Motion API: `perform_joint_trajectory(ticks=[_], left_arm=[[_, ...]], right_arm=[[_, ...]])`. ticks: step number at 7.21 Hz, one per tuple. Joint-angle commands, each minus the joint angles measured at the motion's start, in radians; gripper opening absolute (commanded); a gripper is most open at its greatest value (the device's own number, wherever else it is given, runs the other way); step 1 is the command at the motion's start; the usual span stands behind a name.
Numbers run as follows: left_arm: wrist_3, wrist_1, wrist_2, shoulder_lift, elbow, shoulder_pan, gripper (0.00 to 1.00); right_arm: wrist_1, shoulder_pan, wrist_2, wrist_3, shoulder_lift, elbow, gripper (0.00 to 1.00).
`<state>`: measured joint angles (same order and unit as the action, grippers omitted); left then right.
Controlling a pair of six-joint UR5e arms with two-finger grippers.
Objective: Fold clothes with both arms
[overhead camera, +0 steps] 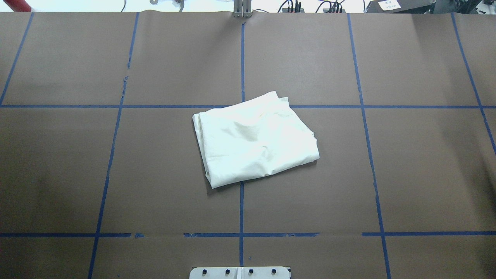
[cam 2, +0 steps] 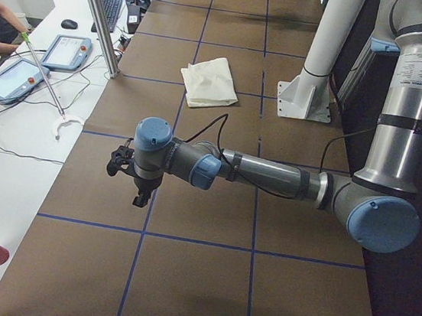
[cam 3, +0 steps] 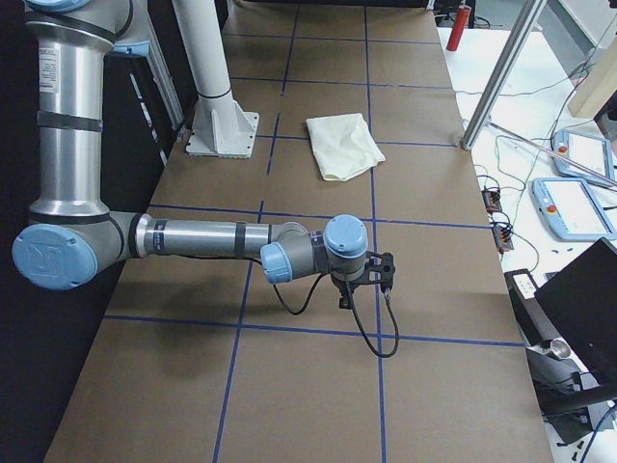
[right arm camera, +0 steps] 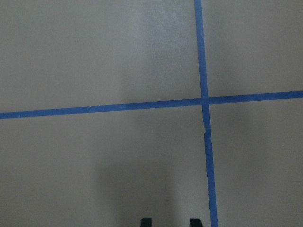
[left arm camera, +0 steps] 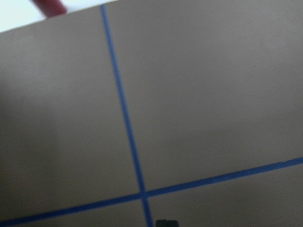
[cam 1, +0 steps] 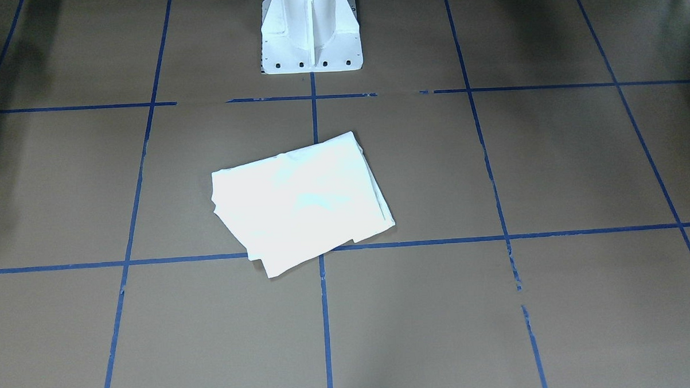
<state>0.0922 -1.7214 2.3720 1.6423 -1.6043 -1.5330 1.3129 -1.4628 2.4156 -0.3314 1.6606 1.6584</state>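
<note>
A: Nearest thing first: in the left side view the left arm [cam 2: 270, 177] fills the frame, elbow up close, with the forearm stretched low over the left end of the surface [cam 2: 196, 279]. Jaws?

B: In the left wrist view the fingertips [left arm camera: 171, 223] sit close together with a small gap. I read that as slightly open and empty. Below them is only bare brown and blue tape [left arm camera: 124, 109].

A: Right arm [cam 3: 202, 238]?

B: Mirror pose, over the right end. The right wrist view shows two fingertips [right arm camera: 146, 221] with a clear gap between them, so those jaws are released and empty.

A: Where's the T-shirt [overhead camera: 255, 139]?

B: About mid-surface, well off every edge and straight out from the white pedestal [cam 1: 311, 34]. It's a compact, slightly skewed rectangle with the plain cream side up and no print showing. Both arms are well apart from it.

A: Which step?

B: The folding looks finished, or one tidy-up short. The layers don't quite line up, and a lower layer pokes out at the corner toward the operators' edge.

A: Next move?

B: If another fold is wanted, both arms have to travel in from the ends. The left jaws would need to open wider, and then each arm pinches a corner on its own side. Otherwise, mark it done.
</note>
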Motion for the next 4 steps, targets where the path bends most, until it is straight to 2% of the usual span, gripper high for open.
perform_joint_trajectory(ticks=[1, 2, 4], left_arm=[[-0.008, 0.036, 0.066, -0.027, 0.003, -0.010, 1.00], [-0.009, 0.034, 0.062, -0.042, -0.003, -0.012, 1.00], [-0.011, 0.028, -0.003, -0.076, -0.015, -0.009, 1.00]], right_arm=[[0.177, -0.005, -0.006, 0.142, -0.016, 0.027, 1.00], [0.242, -0.020, -0.006, 0.178, -0.042, 0.030, 1.00], [0.255, -0.033, -0.047, 0.203, -0.047, 0.027, 1.00]])
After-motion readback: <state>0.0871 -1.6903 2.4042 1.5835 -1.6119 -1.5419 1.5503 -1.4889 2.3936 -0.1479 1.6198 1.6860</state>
